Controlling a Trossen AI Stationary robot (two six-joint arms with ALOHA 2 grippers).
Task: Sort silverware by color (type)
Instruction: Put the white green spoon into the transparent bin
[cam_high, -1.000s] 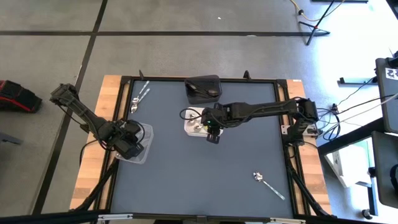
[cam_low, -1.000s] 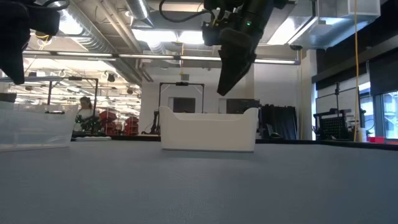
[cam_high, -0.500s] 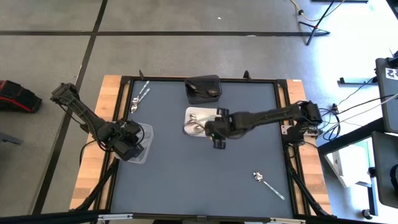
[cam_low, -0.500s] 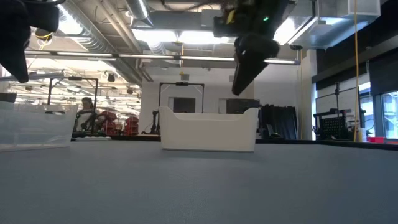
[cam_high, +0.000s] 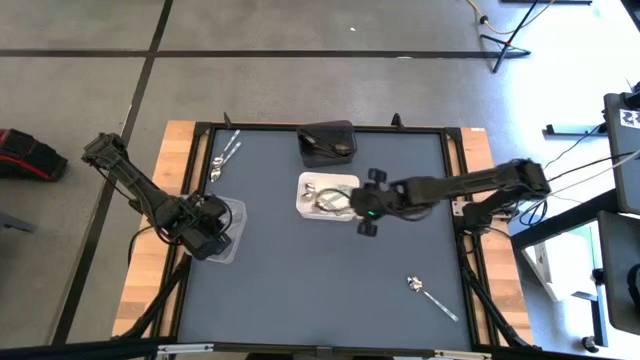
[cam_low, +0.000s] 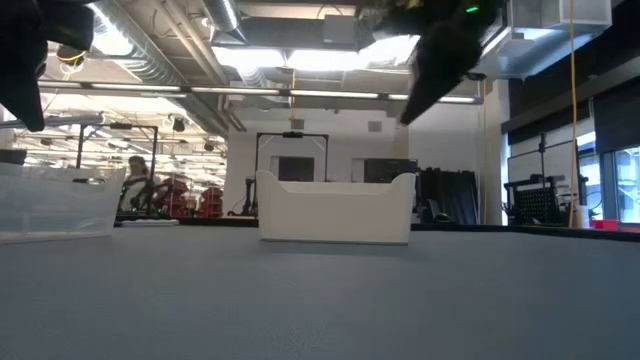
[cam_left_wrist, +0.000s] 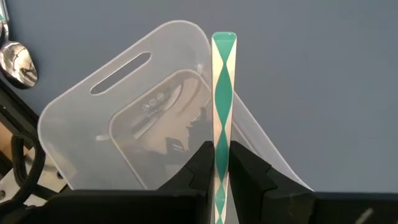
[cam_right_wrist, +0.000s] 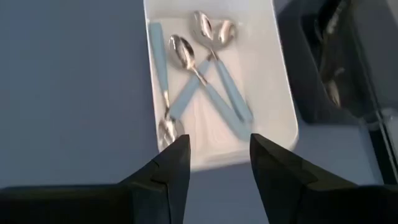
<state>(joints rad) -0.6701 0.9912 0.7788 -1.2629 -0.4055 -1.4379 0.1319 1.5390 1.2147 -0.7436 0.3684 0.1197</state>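
Note:
My left gripper (cam_high: 208, 238) hovers over a clear plastic container (cam_left_wrist: 118, 106) at the table's left edge, shut on a slim teal-and-white patterned silverware handle (cam_left_wrist: 224, 81); the piece's other end is hidden. My right gripper (cam_right_wrist: 214, 163) stands open above the table, just right of a white tray (cam_high: 312, 181) that holds several silver spoons with pale blue handles (cam_right_wrist: 199, 81). One silver spoon (cam_high: 430, 296) lies on the table near the right front corner. Two or three more spoons (cam_high: 226, 152) lie at the far left corner. My left gripper pinches the patterned handle (cam_left_wrist: 220, 177) between its two fingers. The handle runs on past the fingertips, along the line of the fingers, clear of the container below. How far back it reaches and its other end are hidden by the gripper body.
A black tray (cam_high: 328, 142) stands at the far edge behind the white one. The low view shows the white tray (cam_low: 335, 210) and the clear container (cam_low: 55, 205) standing on the grey mat. The mat between the white tray and the front-right spoon is bare.
My right gripper has moved from over the white tray toward the table's right edge, rising a little and turning, and has stayed open. My left gripper has kept its place over the clear container.

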